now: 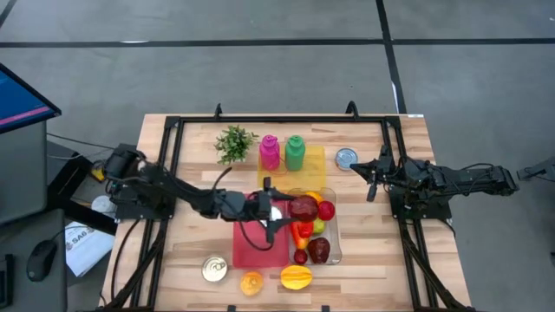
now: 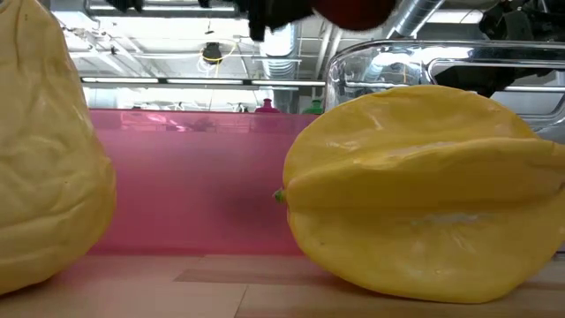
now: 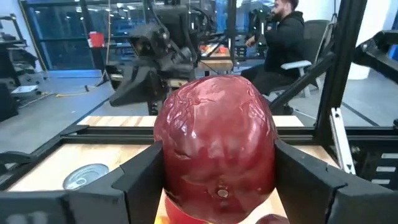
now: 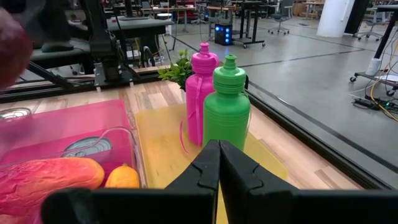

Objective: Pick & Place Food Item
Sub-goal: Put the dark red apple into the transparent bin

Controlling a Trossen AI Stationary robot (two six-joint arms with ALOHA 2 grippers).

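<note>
My left gripper [image 1: 290, 208] reaches level from the table's left and holds a dark red, glossy, rounded food item [image 3: 214, 143]. In the high view this item [image 1: 303, 206] hangs over the far left part of a clear container [image 1: 338, 236] that holds several fruits and vegetables. In the low view only its underside [image 2: 353, 9] shows, at the top edge. My right gripper [image 1: 371, 178] waits at the table's right side, shut and holding nothing; its joined fingers [image 4: 219, 163] point toward the bottles. My left gripper pinches the dark red item between its two fingers, one finger [image 3: 144, 177] on one side [image 3: 169, 155] and the other [image 3: 305, 180] on the opposite side. The fingers lie level, coming from the table's left. The item is lifted clear above the container.
A pink tray [image 1: 256, 247] lies left of the container. A yellow star fruit [image 1: 296, 277], an orange fruit [image 1: 251, 282] and a can [image 1: 214, 269] sit near the front edge. At the back stand a pink bottle [image 1: 270, 152], a green bottle [image 1: 295, 152], a small plant [image 1: 234, 143] and another can [image 1: 346, 159].
</note>
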